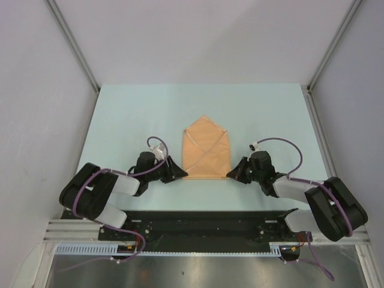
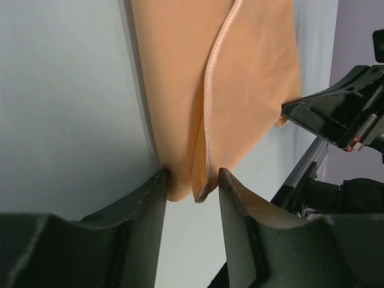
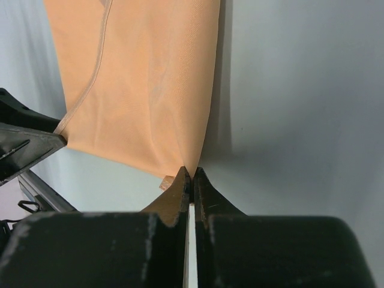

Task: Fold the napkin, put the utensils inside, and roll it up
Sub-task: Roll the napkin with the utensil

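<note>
Top external view: the folded napkin [image 1: 207, 153] lies flat in the middle of the table [image 1: 120, 114], its point away from the arms. The left fingers [image 2: 150, 207] stand spread around its near left corner, not gripping; the right fingers [image 3: 179, 191] pinch its near right corner

Pale mint table [image 1: 138, 114] boxed in by plain grey-white walls [image 1: 204, 36].
Wall panels stand at 9, 12 and 3 o'clock, with slanting metal posts [image 1: 72, 43] at 11 and 1. An aluminium rail [image 1: 66, 231] and a dull steel sheet [image 1: 198, 273] lie at 6 o'clock. The light is soft and even.
</note>
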{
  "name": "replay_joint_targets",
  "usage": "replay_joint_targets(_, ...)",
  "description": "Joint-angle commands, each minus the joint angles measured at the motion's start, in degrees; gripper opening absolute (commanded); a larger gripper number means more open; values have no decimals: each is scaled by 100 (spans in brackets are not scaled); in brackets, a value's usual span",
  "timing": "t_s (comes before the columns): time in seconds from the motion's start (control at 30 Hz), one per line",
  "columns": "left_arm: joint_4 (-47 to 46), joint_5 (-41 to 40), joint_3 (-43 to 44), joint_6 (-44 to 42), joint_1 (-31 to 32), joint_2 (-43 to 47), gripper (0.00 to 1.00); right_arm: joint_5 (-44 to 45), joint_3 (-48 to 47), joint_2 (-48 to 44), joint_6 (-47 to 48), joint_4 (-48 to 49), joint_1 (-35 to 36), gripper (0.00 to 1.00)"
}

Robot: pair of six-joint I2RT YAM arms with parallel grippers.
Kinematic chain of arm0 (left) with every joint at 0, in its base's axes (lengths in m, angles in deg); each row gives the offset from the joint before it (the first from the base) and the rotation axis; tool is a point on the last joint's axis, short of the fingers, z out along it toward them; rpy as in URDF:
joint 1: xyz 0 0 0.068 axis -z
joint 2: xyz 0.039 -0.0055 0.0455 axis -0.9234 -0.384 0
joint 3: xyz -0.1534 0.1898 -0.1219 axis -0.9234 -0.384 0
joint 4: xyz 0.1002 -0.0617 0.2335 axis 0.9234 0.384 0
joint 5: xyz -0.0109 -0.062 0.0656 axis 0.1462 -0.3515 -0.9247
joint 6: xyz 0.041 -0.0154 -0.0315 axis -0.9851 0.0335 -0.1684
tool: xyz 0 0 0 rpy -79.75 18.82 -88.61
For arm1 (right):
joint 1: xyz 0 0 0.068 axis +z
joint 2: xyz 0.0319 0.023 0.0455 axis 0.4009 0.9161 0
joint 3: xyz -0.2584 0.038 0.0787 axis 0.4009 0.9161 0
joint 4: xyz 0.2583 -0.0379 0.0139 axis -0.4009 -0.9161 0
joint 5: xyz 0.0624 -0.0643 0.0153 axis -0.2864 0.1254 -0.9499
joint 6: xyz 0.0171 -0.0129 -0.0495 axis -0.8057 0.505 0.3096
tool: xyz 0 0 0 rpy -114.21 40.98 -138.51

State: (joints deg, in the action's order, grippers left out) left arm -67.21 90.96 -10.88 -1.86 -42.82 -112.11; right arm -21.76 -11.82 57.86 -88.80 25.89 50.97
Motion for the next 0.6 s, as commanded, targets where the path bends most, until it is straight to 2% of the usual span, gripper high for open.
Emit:
replay_joint_targets(0.0,-301,99,-114,194,89,-397,40,222,62,-198,-5,-53,53,0)
replay_joint_targets(0.03,-284,116,-88,194,98,-415,31,240,62,-216,12,-105,53,0)
replay_joint_targets(0.1,-109,90,9,98,98,-380,21,292,35,-312,82,-158,62,0)
replay_joint_targets(0.13,-3,82,62,62,98,-362,12,310,18,-348,118,-254,62,0)
replay_joint_targets(0.2,356,73,220,-69,98,-258,3,345,-44,-488,327,-360,70,4)
replay_joint_targets(0.23,462,81,273,-105,98,-231,0,380,-157,-567,433,-552,88,18)
replay_joint_targets(0.27,664,108,369,-140,89,-187,0,511,-228,-698,565,-684,132,27)
replay_joint_targets(0.3,761,143,413,-157,89,-100,0,625,-333,-795,888,-860,176,43)
replay_joint_targets(0.37,989,317,536,-158,63,6,0,1159,-649,-980,1258,-1378,386,53)
replay_joint_targets(0.4,1078,362,572,-158,54,129,0,1363,-737,-1233,1608,-1641,500,62)
replay_joint_targets(0.5,1508,424,809,-254,19,244,0,2452,-975,-1586,2303,-1775,1193,83)
replay_joint_targets(0.57,1719,477,949,-324,-25,288,0,2979,-1054,-1631,2534,-1671,1703,85)
